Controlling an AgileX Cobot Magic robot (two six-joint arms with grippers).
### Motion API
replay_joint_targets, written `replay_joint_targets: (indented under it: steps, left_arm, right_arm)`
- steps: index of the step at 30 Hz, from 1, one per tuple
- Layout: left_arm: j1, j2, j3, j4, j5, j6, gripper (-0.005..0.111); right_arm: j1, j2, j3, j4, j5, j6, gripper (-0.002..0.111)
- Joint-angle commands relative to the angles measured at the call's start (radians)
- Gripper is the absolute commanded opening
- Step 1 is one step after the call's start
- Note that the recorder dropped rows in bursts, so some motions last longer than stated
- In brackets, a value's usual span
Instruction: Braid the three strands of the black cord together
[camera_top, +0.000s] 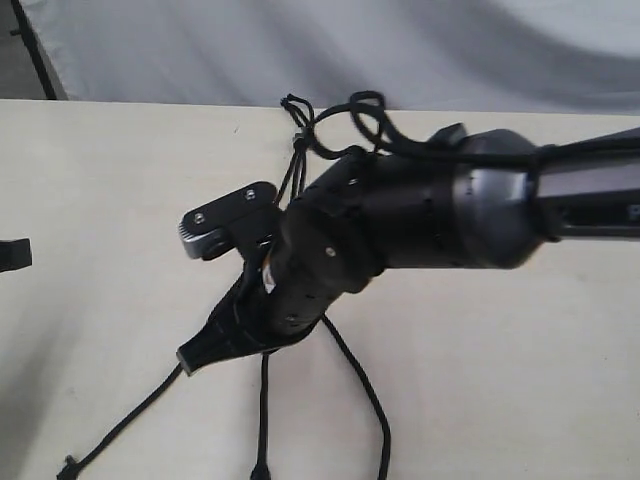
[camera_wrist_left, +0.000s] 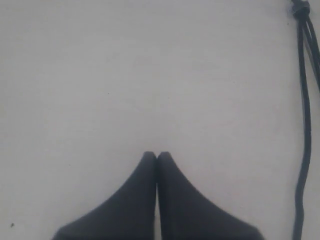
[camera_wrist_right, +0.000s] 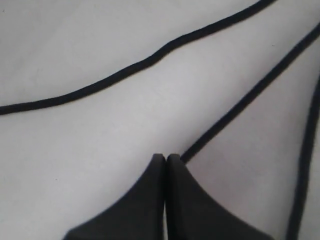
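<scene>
The black cord (camera_top: 297, 108) starts at a knotted top near the table's far edge, and the right arm hides its upper run. Below the arm the three strands fan out toward the near edge: a left strand (camera_top: 120, 425), a middle strand (camera_top: 263, 415) and a right strand (camera_top: 368, 395). My right gripper (camera_top: 190, 357) reaches across the middle and sits low over the left strand, shut (camera_wrist_right: 165, 157). In its wrist view one strand (camera_wrist_right: 235, 112) runs under a fingertip, not between the jaws. My left gripper (camera_wrist_left: 156, 155) is shut and empty over bare table, with the cord (camera_wrist_left: 301, 110) off to its side.
The bulky right arm (camera_top: 420, 205) with its looped cables (camera_top: 365, 115) lies over the upper half of the cord. A dark part at the left edge (camera_top: 12, 255) belongs to the left arm. A grey cloth backdrop hangs behind the pale table (camera_top: 500, 380).
</scene>
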Motion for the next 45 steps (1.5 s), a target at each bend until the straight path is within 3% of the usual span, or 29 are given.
replay_joint_targets:
  steps: [1,4,9,12,16,23,25,28,29,37,45]
  left_arm:
    - [0.004,0.001,-0.006,-0.013,0.001,-0.017,0.0]
    - [0.004,0.001,-0.006,-0.013,0.001,-0.024,0.0]
    - [0.004,0.001,-0.006,-0.013,0.001,-0.027,0.0]
    - [0.004,0.001,-0.006,-0.013,0.001,-0.027,0.0]
    - [0.004,0.001,-0.006,-0.013,0.001,-0.027,0.0]
    - [0.004,0.001,-0.006,-0.013,0.001,-0.029,0.0]
    - [0.004,0.001,-0.006,-0.013,0.001,-0.029,0.0]
    - [0.004,0.001,-0.006,-0.013,0.001,-0.029,0.0]
    - [0.004,0.001,-0.006,-0.013,0.001,-0.029,0.0]
    - [0.004,0.001,-0.006,-0.013,0.001,-0.029,0.0]
    - [0.004,0.001,-0.006,-0.013,0.001,-0.029,0.0]
  right_arm:
    - [0.034,0.065,-0.069,-0.028,0.066,-0.004,0.001]
    - [0.034,0.087,-0.083,-0.03,0.094,-0.004,0.015]
    - [0.031,0.089,-0.079,-0.027,0.106,0.022,0.052]
    - [0.031,0.094,-0.079,0.0,0.147,0.039,0.059]
    - [0.031,0.129,-0.079,0.022,0.218,0.054,0.059]
    - [0.031,0.221,-0.079,0.059,0.153,0.048,0.054]
    - [0.031,0.224,-0.079,0.066,0.151,0.037,0.038]
    - [0.031,0.21,-0.079,0.066,0.151,0.022,0.003]
    - [0.031,0.199,-0.079,0.066,0.151,0.018,0.0]
    - [0.018,-0.039,-0.079,-0.129,0.229,0.008,0.0]
    - [-0.154,-0.184,-0.079,-0.401,0.376,0.186,0.0]
